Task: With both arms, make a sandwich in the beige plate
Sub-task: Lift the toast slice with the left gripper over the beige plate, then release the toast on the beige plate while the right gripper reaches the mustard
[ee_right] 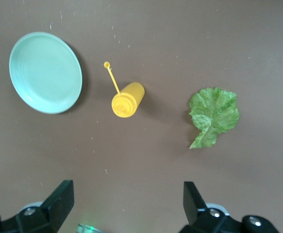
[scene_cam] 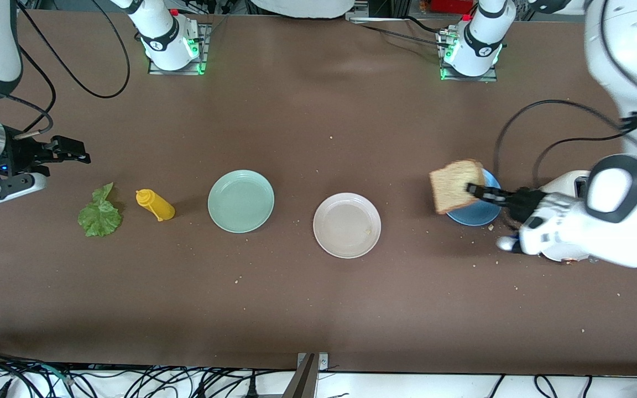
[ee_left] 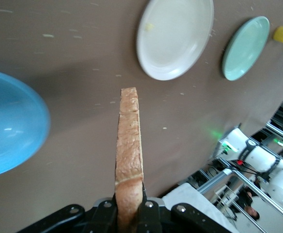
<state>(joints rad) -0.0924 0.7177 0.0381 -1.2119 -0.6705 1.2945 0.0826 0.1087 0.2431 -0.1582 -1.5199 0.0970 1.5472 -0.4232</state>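
Lowest on the counter (scene_cam: 318, 309) in the front view sits the beige plate (scene_cam: 346, 225), bare apart from a crumb or two, lying between the two pincers and closer to the left one. Left pincer (scene_cam: 476, 190) is pressed together on one slice of bread (scene_cam: 457, 185) (the pale, white kind with a darker crust), pinching it by its edge and holding it up in the air over the rim of a blue plate (scene_cam: 481, 215). From the left wrist view the slice (ee_left: 129, 160) shows edge-on, standing straight out from the fingers (ee_left: 106, 213), with the blue plate (ee_left: 10, 131) beside it and the beige plate (ee_left: 175, 36) farther out.

Right pincer (scene_cam: 69, 150) hangs spread wide, holding nothing, at the right arm's end of the counter. Below it lie a lettuce leaf (ee_right: 214, 116) and a yellow squeeze bottle (ee_right: 127, 99) on its side; a mint-green plate (ee_right: 44, 72) rests just past the bottle, toward the beige plate.
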